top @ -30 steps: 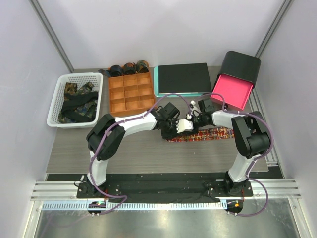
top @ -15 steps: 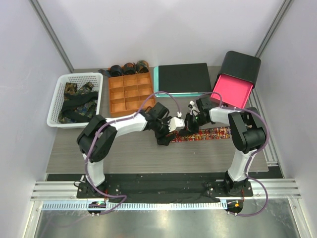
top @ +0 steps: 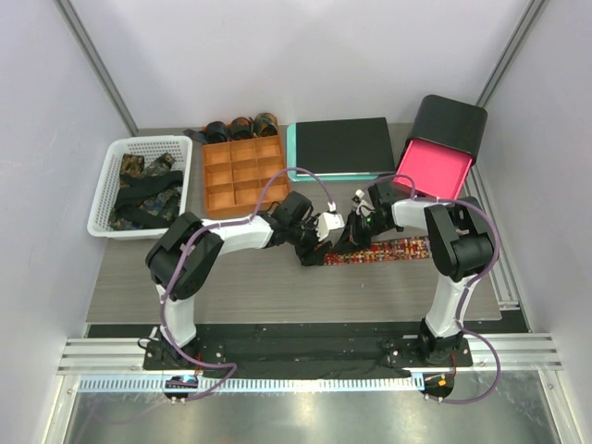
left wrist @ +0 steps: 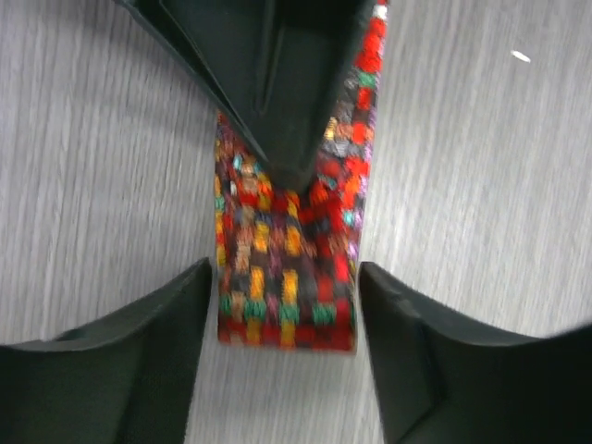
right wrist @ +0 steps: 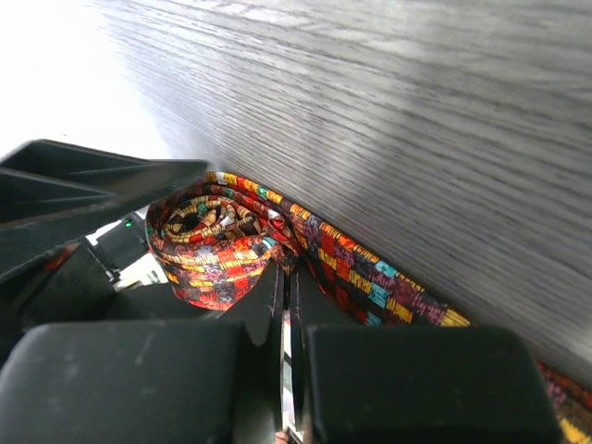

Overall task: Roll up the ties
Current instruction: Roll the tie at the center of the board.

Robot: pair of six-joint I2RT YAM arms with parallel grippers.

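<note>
Left wrist view looks straight down on the work: the left gripper (left wrist: 285, 277) is released, with one dark finger on each side of the red-orange check tie (left wrist: 277, 250), close to its edges but not clamping it. It seems to stand there as a fence, so that the fabric cannot slip sideways. From the top of this view the right gripper (left wrist: 294, 171) comes in as a black wedge, and its tip rests on the middle of the tie. In the right wrist view its two fingers are clenched together, and the tip meets the fabric just beside the coil (right wrist: 211, 248), a loose spiral of a few turns. Whether a fold of fabric is pinched between them cannot be told; probably the closed tip pins the tie down so that the coil does not open. The tie lies on the grey table (top: 231, 277) between the two arms, and its unrolled tail (top: 398, 248) runs flat toward the right, so the rolling looks only partly done. Behind the orange compartment tray (top: 207, 180) stand some rolled dark ties (top: 240, 127), and more loose ties (top: 143, 190) wait in the white basket (top: 102, 199) on the left.
</note>
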